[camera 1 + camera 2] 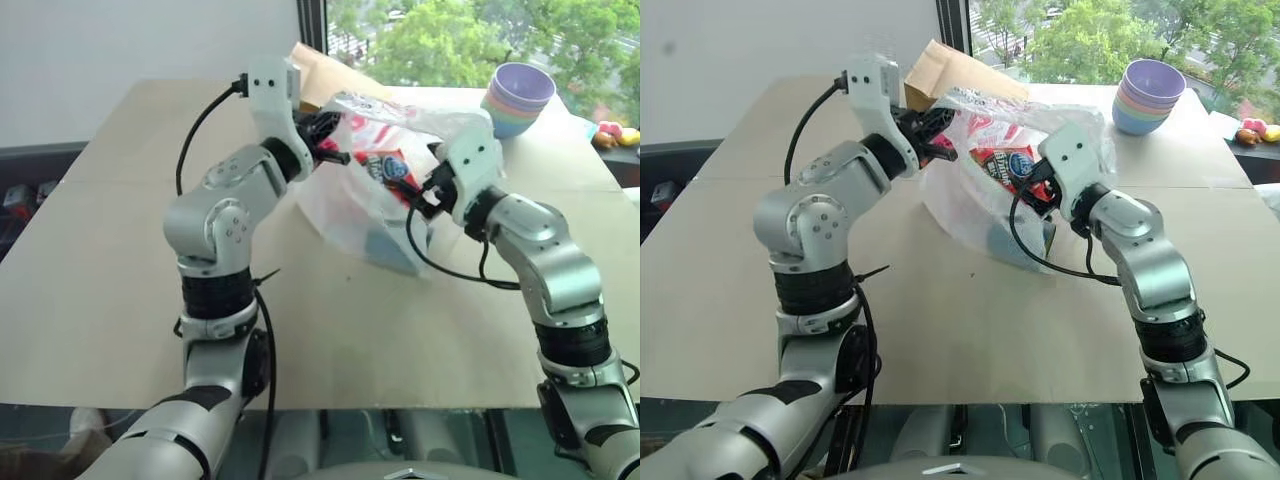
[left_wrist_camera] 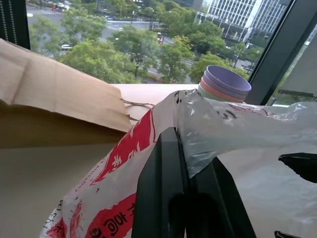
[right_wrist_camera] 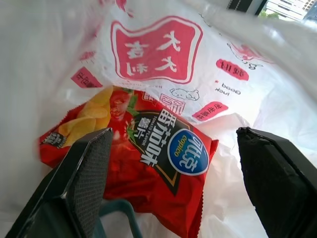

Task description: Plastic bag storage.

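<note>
Plastic bag held up open over the middle of the desk, toward its far edge.

I see the plastic bag (image 1: 985,200) hanging with its bottom on the desk (image 1: 940,320), a red snack packet (image 3: 148,158) inside it. My left gripper (image 2: 185,163) has its fingers pinched together on the bag's rim. My right gripper (image 3: 171,183) sits at the bag's mouth, fingers spread wide, gripping nothing. A brown paper bag (image 2: 54,99) lies just behind, and stacked bowls (image 1: 1150,95) stand near the far right corner.
</note>
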Tool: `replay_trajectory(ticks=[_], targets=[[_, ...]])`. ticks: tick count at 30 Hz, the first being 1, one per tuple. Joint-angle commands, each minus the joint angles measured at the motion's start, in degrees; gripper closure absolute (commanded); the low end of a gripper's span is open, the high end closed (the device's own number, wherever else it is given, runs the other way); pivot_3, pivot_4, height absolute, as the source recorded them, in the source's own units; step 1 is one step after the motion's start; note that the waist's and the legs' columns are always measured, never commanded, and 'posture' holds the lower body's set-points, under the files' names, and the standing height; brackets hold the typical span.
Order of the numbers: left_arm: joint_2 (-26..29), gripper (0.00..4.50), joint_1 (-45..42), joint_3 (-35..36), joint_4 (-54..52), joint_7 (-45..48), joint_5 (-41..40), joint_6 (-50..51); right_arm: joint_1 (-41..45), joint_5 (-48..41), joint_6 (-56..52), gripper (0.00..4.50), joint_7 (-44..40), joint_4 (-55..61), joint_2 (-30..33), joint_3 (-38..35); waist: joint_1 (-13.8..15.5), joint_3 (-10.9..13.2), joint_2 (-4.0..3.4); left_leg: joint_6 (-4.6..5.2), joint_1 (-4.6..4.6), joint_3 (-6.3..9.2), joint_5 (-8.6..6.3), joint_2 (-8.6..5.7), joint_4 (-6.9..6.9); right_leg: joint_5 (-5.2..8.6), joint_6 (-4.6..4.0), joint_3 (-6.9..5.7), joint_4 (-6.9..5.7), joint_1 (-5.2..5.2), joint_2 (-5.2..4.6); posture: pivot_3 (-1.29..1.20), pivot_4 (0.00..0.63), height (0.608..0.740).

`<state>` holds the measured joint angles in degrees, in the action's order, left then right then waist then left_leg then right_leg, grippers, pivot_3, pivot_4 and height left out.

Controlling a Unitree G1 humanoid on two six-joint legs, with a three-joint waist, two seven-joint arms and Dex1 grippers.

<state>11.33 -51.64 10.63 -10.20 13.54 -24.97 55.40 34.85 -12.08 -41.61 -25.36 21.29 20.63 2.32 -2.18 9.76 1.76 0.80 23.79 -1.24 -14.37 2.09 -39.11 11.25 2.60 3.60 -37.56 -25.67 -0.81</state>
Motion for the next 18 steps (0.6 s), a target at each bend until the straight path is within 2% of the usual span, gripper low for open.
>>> replay_trajectory(ticks=[1, 2, 5, 7, 9, 11, 15, 18], targets=[[0.0, 4.5, -1.9, -0.8, -0.5, 2.1, -1.6, -2.7, 1.1, -2.0, -1.6, 0.47, 0.9, 2.3, -0.1, -2.9, 0.0, 0.0, 0.0, 0.0, 0.0, 0.0, 0.0, 0.0, 0.0, 0.0, 0.0, 0.0, 0.02, 0.01, 0.0, 0.0, 0.15, 0.74], [-0.3, 4.5, -1.9, -0.7, -0.6, 2.5, -2.3, -2.7, 1.0, -3.3, -1.9, 0.23, -0.1, 3.1, 0.1, -3.0, 0.0, 0.0, 0.0, 0.0, 0.0, -0.01, 0.0, 0.0, 0.0, 0.0, 0.0, 0.0, 0.03, 0.01, -0.01, 0.0, 0.15, 0.74], [-0.3, 4.5, -0.8, 0.2, -2.1, 5.0, -5.6, -2.2, -0.8, -11.6, -5.3, 0.23, -4.9, 10.7, 1.4, -5.1, 0.0, 0.0, 0.0, 0.0, 0.01, 0.0, 0.0, 0.0, 0.01, 0.0, 0.0, -0.01, 0.04, 0.0, -0.01, 0.0, 0.15, 0.74], [0.0, 4.5, 0.6, 3.1, -3.9, 6.9, -10.9, 0.6, -3.5, -18.2, -8.6, 0.23, -8.5, 17.7, 4.6, -7.4, 0.0, 0.0, -0.01, 0.0, 0.04, 0.04, 0.0, 0.01, 0.06, 0.0, 0.0, -0.04, 0.09, 0.0, 0.0, 0.0, 0.15, 0.74], [1.7, 4.0, 2.1, 3.7, -5.7, 9.0, -14.0, 2.1, -5.7, -23.0, -11.5, 0.0, -9.7, 22.3, 7.6, -9.7, 0.0, 0.0, -0.01, 0.0, 0.06, 0.07, 0.0, 0.01, 0.11, 0.01, 0.0, -0.06, 0.19, 0.01, -0.02, 0.0, 0.15, 0.74], [4.6, 3.25, 4.7, 4.4, -8.7, 13.2, -20.1, 5.7, -8.8, -28.0, -14.4, 0.0, -9.7, 26.5, 11.1, -14.2, -0.1, 0.0, -0.01, 0.01, 0.05, 0.05, -0.01, 0.02, 0.13, 0.01, 0.01, -0.06, 0.23, 0.02, -0.03, 0.0, 0.15, 0.74], [9.3, 1.44, 8.2, 5.9, -10.4, 17.0, -26.4, 7.8, -13.4, -33.3, -18.8, 0.0, -5.9, 30.3, 15.9, -22.2, -0.1, 0.0, -0.01, 0.01, 0.0, 0.04, 0.0, 0.02, 0.13, 0.07, 0.08, -0.07, 0.19, 0.04, -0.03, 0.0, 0.15, 0.74], [12.7, 1.44, 10.7, 7.8, -10.1, 19.8, -31.5, 9.5, -17.1, -30.4, -22.9, 0.0, 0.7, 30.5, 18.2, -27.3, 0.0, 0.0, 0.0, 0.01, -0.07, 0.04, 0.0, 0.02, 0.09, 0.16, 0.2, -0.06, 0.15, 0.09, -0.01, 0.0, 0.15, 0.74]])
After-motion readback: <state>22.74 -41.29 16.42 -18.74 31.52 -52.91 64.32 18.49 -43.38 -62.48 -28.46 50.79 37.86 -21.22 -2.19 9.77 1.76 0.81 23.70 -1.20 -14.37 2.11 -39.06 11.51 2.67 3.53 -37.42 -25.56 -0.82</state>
